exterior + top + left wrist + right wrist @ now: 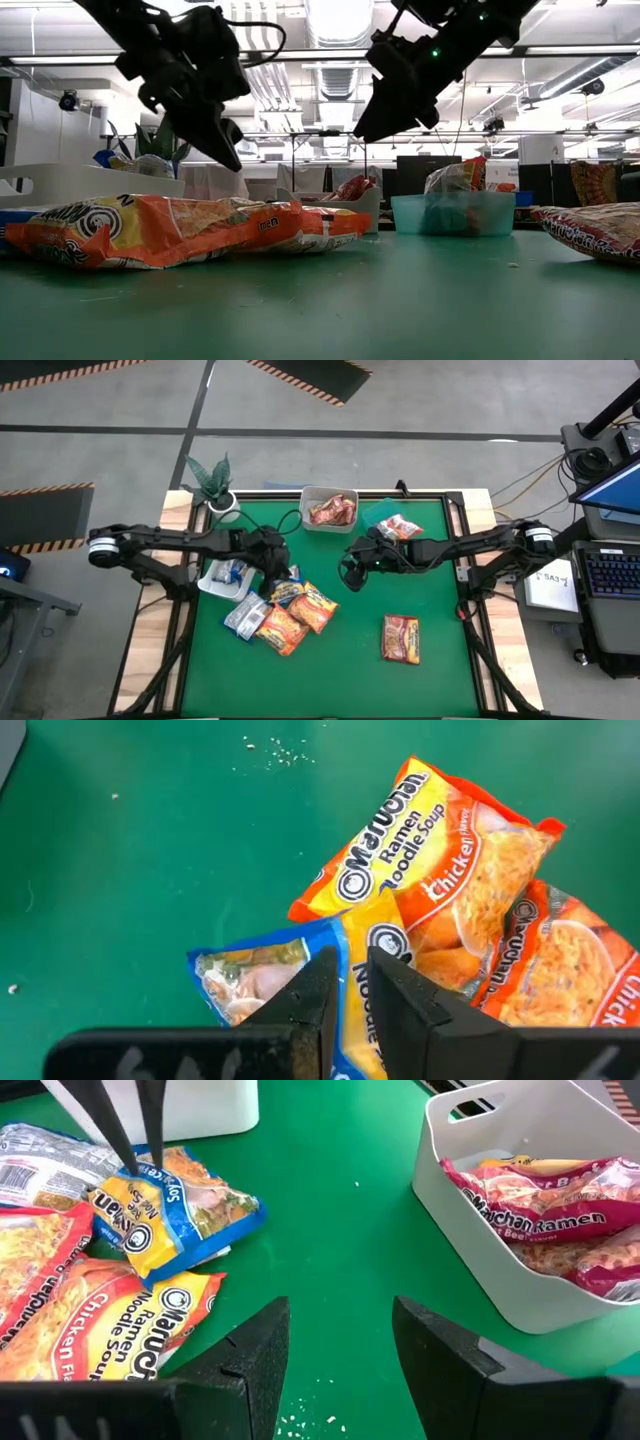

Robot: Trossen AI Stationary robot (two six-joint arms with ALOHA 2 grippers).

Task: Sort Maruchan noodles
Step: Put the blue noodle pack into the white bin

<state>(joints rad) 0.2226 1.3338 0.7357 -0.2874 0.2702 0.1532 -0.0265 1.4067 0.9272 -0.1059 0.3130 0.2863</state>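
Note:
Several Maruchan noodle packets lie in a heap on the green table left of centre: orange ones (pixel 315 605) (pixel 430 860), a blue-and-yellow one (pixel 260 970) (pixel 180 1205) and a silvery one (pixel 245 615). A dark red packet (pixel 400 638) lies alone to the right. My left gripper (pixel 350 970) (pixel 232 158) slants down just above the blue packet, open by a narrow gap with nothing between its fingers. My right gripper (pixel 340 1350) (pixel 350 575) hangs open over bare table near the middle, right of the heap.
A white tub (pixel 520 1280) holding dark red packets (pixel 540 1195) stands at the far middle. A teal tub (pixel 450 215) with a packet sits to its right. Another white tub (pixel 225 575) with blue packets is left of the heap. A potted plant (pixel 215 485) stands at the far left corner.

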